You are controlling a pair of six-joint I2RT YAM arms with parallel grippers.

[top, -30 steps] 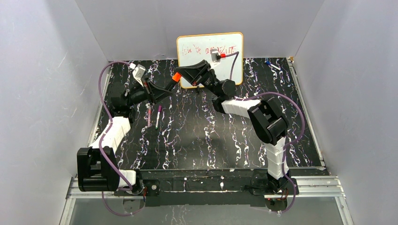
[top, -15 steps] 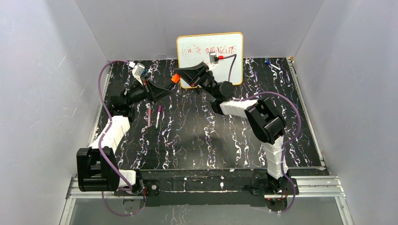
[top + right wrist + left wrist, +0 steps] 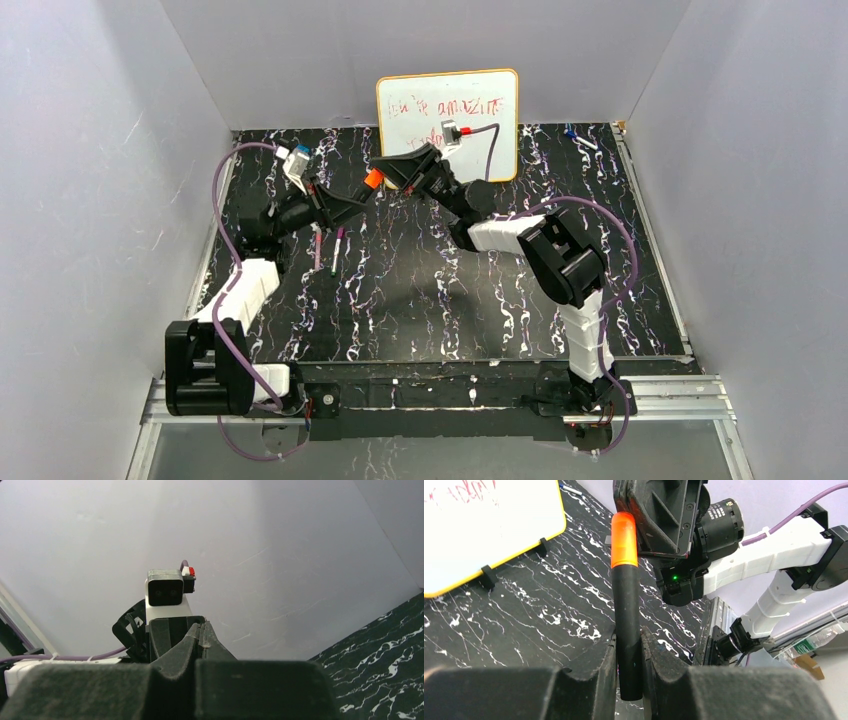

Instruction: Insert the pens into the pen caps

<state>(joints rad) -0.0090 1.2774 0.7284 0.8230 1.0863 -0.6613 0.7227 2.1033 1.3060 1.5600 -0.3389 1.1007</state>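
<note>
A: Left tool (image 3: 629,641) – state?
B: Nearly closed, gripping the black marker (image 3: 628,625). Its fingers (image 3: 606,655) pinch the lower barrel from both sides. In the wrist view the marker stands upright between them, with the orange end (image 3: 624,540) up and clear of the grip.
A: Where is that in the top view?
B: In mid-air over the far left part of the worktop (image 3: 450,290), just in front of the whiteboard (image 3: 447,100). The marker points away from the left tool toward the right one.
A: Right tool (image 3: 202,630)?
B: Fully closed, tips pressed together – its own camera shows nothing between them. Its side sits right next to the orange end. Touching or just apart, can't tell.
A: Is the orange bit a cap or part of the barrel?
B: Can't tell. It sits flush on the black barrel.
A: Other pens?
B: Two slim pens (image 3: 337,248) lie side by side on the worktop, on the near side of the left tool. One has a purple end. Neither tool touches them.
</note>
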